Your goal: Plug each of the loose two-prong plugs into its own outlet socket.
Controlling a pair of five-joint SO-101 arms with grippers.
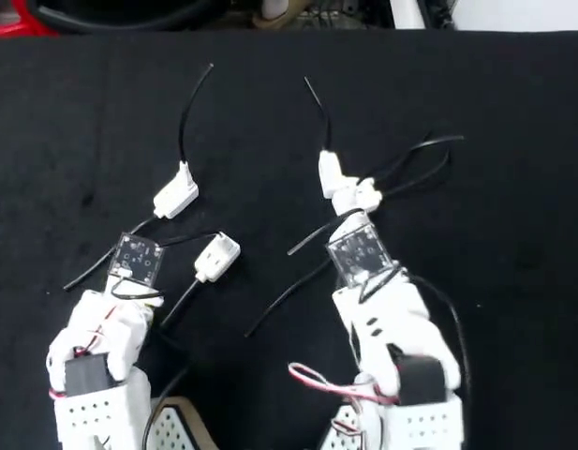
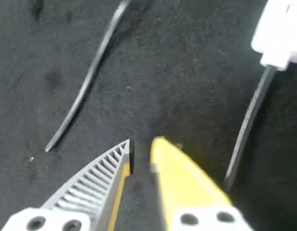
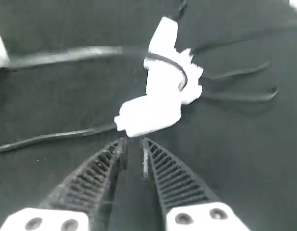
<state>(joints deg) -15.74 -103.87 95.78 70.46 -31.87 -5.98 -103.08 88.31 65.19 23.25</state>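
The left hand hangs low over the black surface. Its fingers are drawn almost together with nothing between them. Two white pieces lie on its side of the surface. The far piece lies ahead of the left arm. Its long axis runs on a diagonal from near-left to far-right, and a black cord leaves its far end toward the back edge. The middle piece lies between the two arms, nearer the left one, on a similar diagonal. A cord trails from the near end back toward the arms. The left wrist view shows a white body off to one side of the fingertips, well apart; which of the two it is I cannot tell.

The right hand is likewise nearly closed and grasps nothing. A crosswise plug lies just beyond its fingertips, long axis across the line of the fingers; contact cannot be confirmed. It touches a second white piece that points away from the hand. Whether the two are mated I cannot tell.
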